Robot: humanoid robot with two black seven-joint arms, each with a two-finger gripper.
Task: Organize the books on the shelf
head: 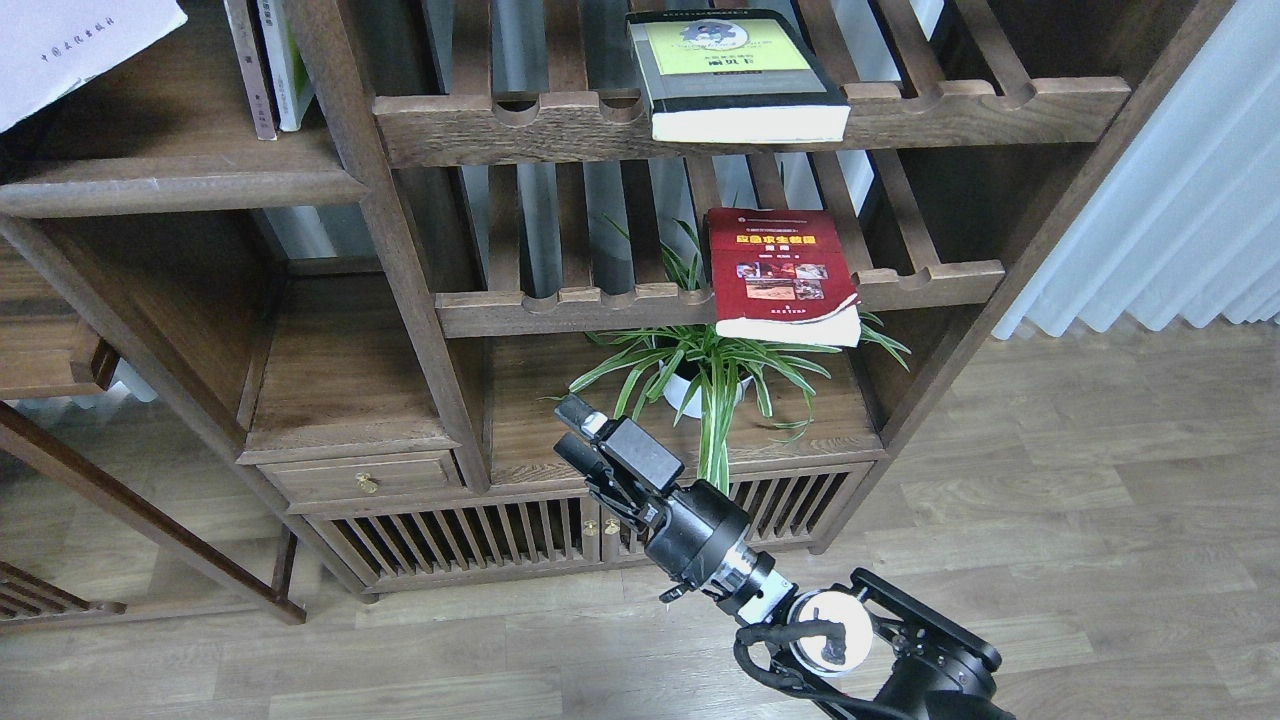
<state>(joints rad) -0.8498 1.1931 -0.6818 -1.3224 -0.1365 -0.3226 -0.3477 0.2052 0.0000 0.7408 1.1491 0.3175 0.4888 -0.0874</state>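
Note:
A thick black book (735, 75) with a yellow-green cover panel lies flat on the upper slatted rack, its page edge overhanging the front rail. One rack lower, a red paperback (775, 270) with cover photos also lies flat and overhangs. The pale lavender-white paperback (70, 45) shows at the top left corner, above the flat dark-brown shelf (180, 185). My right gripper (570, 432) hangs low in front of the cabinet, well below and left of the red paperback, its two fingers apart and holding nothing. My left gripper is out of view.
Two thin books (268, 65) stand upright on the shelf beside the post. A potted spider plant (705, 385) sits under the red book, just right of my gripper. Below are a drawer (365, 478) and slatted cabinet doors (470, 540). A pale curtain (1170, 200) hangs at right.

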